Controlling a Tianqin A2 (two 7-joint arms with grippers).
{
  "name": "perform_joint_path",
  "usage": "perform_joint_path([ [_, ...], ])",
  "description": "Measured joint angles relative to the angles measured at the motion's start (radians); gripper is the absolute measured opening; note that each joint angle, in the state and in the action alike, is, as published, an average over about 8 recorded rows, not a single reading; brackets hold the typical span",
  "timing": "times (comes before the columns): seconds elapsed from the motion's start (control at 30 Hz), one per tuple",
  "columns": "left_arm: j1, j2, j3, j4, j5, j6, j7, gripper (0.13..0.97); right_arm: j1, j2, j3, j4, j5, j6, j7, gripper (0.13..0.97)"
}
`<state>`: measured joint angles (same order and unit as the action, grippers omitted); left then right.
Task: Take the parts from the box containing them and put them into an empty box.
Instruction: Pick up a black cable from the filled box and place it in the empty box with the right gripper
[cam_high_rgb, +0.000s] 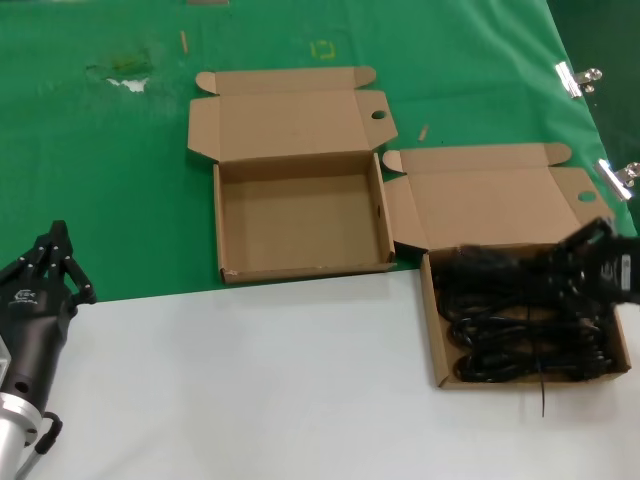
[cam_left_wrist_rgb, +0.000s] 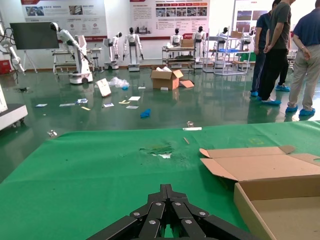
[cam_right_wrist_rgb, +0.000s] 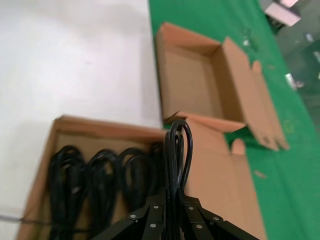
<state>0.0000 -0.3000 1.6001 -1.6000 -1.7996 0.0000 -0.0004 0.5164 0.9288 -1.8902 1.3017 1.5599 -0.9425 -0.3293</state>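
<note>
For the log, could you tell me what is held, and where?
The right gripper pinches a coiled black cable at its loop end; the left gripper holds nothing.

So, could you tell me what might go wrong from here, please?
The right hand grips one cable coil above the full box; neighbouring coils could snag and lift with it. The thin loop might also slip out on the way to the empty box.

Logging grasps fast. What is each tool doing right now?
Left tool: shut, empty, parked over the table's near left.
Right tool: shut on a black cable bundle, above the full box.
</note>
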Motion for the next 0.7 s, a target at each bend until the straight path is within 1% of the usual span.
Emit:
perform_joint_path([
  [0.13,0.000,0.000,0.000,0.000,0.000,0.000,0.000,0.140,0.021,-0.010,0.005,0.022,-0.003,0.010,0.027,0.171],
  [0.3,0.000,0.000,0.000,0.000,0.000,0.000,0.000,0.140,0.059,-0.048,0.000,0.022,-0.015,0.035,0.049,0.171],
  [0.47,0.000,0.000,0.000,0.000,0.000,0.000,0.000,0.140,0.103,-0.112,-0.016,0.001,-0.034,0.070,0.059,0.171],
  [0.7,0.000,0.000,0.000,0.000,0.000,0.000,0.000,0.140,0.168,-0.228,-0.054,-0.039,-0.069,0.123,0.069,0.171],
])
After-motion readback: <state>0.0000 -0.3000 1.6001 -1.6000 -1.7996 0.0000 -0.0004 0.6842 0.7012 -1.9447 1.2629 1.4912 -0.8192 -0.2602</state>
